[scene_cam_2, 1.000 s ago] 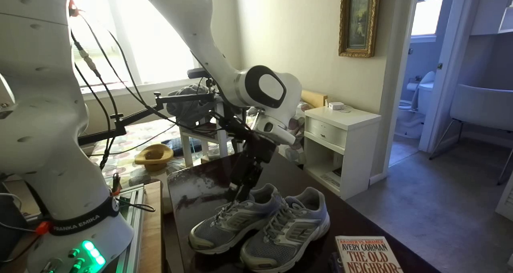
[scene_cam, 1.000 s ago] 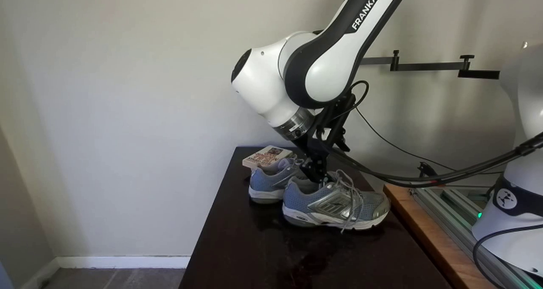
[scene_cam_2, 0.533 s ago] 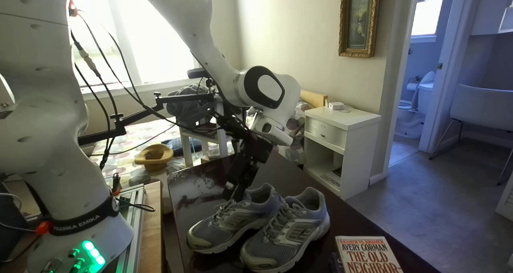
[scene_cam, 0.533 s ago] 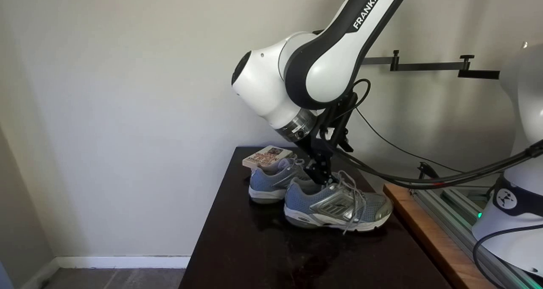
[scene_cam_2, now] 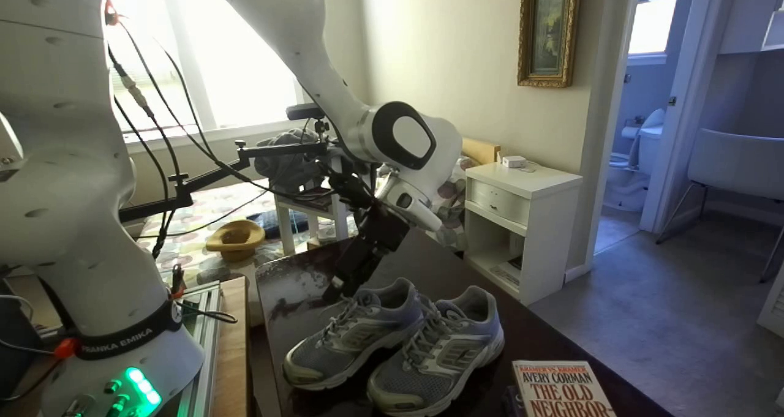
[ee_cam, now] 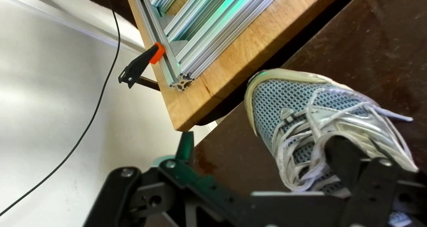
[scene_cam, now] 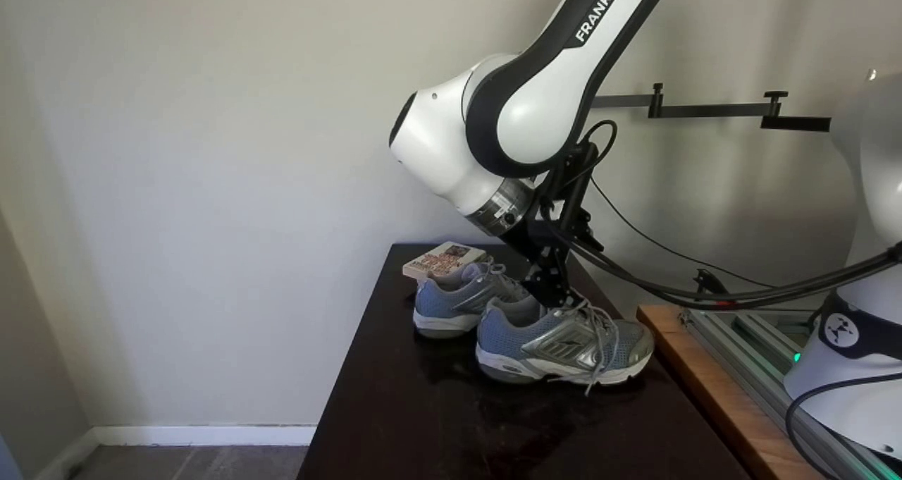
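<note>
End effector (ee_cam: 263,148): spread wide, gripping nothing, one fingertip (ee_cam: 342,150) over laces (ee_cam: 282,153) of blue-silver shoe (scene_cam: 564,342) (contact hard to tell). See shoe upright on worktop (scene_cam: 423,409), just beside other shoe (scene_cam_2: 438,365), toe (scene_cam: 638,353) near edge. Best to shift slowly, avoid snagging laces or shoving toe outward, and square up with even gap each side before any closing.

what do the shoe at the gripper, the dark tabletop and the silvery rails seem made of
Shoe: matte mesh, likely synthetic, with open holes; its shiny panels may be coated plastic.
Tabletop: perhaps varnished wood or laminate, glossy where light glares off it.
Rails: probably aluminium, given the silvery sheen.
</note>
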